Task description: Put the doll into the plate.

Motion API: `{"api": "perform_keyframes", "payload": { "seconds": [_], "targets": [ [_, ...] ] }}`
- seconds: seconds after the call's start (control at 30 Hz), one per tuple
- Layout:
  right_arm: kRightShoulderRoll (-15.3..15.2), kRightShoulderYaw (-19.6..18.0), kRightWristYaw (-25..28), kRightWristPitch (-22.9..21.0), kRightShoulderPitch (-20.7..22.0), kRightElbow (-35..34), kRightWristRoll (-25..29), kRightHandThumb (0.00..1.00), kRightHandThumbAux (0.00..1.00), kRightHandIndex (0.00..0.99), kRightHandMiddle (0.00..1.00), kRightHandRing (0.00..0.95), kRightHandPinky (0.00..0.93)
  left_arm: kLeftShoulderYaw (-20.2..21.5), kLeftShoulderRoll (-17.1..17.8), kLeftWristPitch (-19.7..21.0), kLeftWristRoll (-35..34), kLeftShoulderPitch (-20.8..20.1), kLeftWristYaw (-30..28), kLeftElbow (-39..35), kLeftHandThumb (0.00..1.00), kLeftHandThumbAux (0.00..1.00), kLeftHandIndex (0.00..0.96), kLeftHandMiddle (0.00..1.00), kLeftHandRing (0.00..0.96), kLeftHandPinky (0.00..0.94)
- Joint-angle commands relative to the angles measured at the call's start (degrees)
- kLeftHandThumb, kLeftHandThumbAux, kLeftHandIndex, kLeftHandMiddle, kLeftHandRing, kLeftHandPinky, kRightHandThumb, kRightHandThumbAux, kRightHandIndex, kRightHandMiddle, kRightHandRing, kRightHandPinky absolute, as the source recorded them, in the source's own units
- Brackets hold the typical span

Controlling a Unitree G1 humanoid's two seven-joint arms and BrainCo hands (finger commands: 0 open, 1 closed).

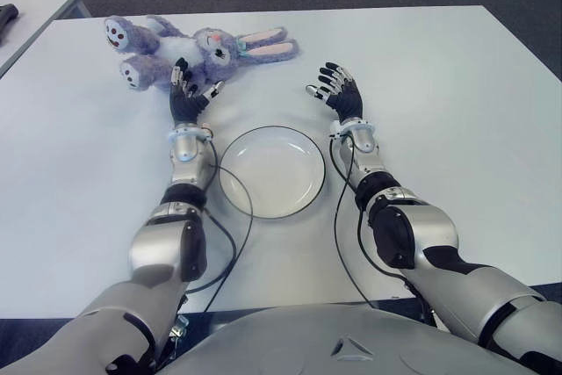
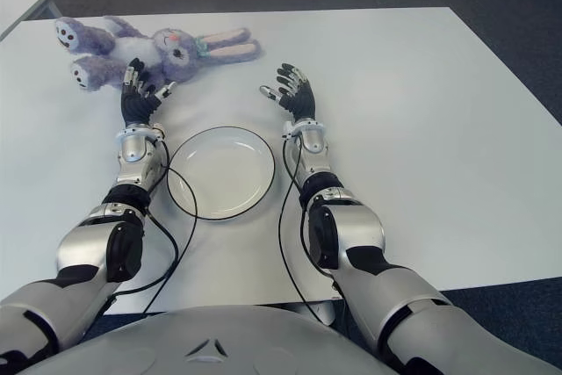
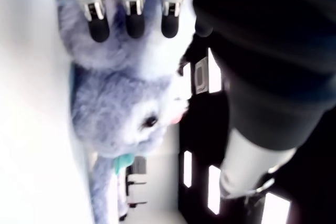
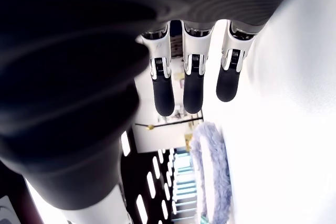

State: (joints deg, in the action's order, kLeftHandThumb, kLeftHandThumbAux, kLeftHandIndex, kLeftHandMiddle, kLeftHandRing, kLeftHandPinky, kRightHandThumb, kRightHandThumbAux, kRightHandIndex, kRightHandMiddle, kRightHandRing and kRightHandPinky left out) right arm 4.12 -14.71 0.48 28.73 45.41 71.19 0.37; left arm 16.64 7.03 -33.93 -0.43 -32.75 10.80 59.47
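Doll (image 1: 198, 48) lies beyond the plate (image 1: 271, 171), left hand (image 1: 189, 94) and right hand (image 1: 341, 90) fingers spread, holding nothing.

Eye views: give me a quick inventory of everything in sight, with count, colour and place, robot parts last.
doll: one, purple plush rabbit with pink-lined ears, lying on the far part of the table, beyond the plate.
plate: one, white with a dark rim, empty, between the two forearms.
table: one, white, under everything.
second table: one, white, at the far left.
left hand: one, black fingers spread, right in front of the doll, holding nothing.
right hand: one, black fingers open, right of the doll, beyond the plate.
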Motion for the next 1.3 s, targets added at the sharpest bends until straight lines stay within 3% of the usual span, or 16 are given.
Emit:
{"api": "perform_keyframes", "payload": {
  "seconds": [0.03, 0.37, 0.73, 0.87, 1.13, 1.3],
  "targets": [
    [5.1, -0.7, -0.8, -6.6, -12.5, 6.8, 0.5, 0.11, 0.923, 0.176, 0.213, 0.185, 0.18, -4.3, -6.5, -9.1, 8.1, 29.9, 12.1, -0.3, 0.0, 0.855, 0.038, 0.037, 0.024, 0.032],
    [5.3, -0.6, -1.0, -6.8, -12.4, 6.8, 0.4, 0.098, 0.921, 0.174, 0.209, 0.182, 0.176, -7.6, -5.0, -6.1, 15.1, 34.7, 19.6, -11.2, 0.002, 0.797, 0.0, 0.008, 0.001, 0.006],
    [5.5, -0.6, -1.1, -6.8, -12.4, 6.8, 0.4, 0.087, 0.922, 0.174, 0.209, 0.182, 0.175, -11.7, -3.9, -0.9, 22.3, 39.4, 26.8, -20.0, 0.134, 0.659, 0.0, 0.0, 0.0, 0.0],
    [5.5, -0.5, -1.2, -6.8, -12.4, 6.8, 0.3, 0.09, 0.931, 0.176, 0.213, 0.184, 0.18, -13.2, -4.3, 4.9, 26.3, 42.8, 27.7, -29.7, 0.155, 0.634, 0.0, 0.0, 0.0, 0.0],
    [5.4, -0.3, -1.7, -7.2, -12.2, 6.8, 0.0, 0.1, 0.928, 0.177, 0.217, 0.188, 0.183, -14.7, -3.8, 12.4, 28.6, 44.5, 27.4, -35.9, 0.179, 0.615, 0.0, 0.0, 0.0, 0.0],
    [5.5, -0.2, -1.7, -7.0, -12.3, 6.8, 0.0, 0.098, 0.923, 0.177, 0.215, 0.187, 0.181, -15.7, -2.5, 17.2, 30.7, 43.5, 26.6, -38.3, 0.181, 0.598, 0.0, 0.0, 0.017, 0.0]
  ]
}}
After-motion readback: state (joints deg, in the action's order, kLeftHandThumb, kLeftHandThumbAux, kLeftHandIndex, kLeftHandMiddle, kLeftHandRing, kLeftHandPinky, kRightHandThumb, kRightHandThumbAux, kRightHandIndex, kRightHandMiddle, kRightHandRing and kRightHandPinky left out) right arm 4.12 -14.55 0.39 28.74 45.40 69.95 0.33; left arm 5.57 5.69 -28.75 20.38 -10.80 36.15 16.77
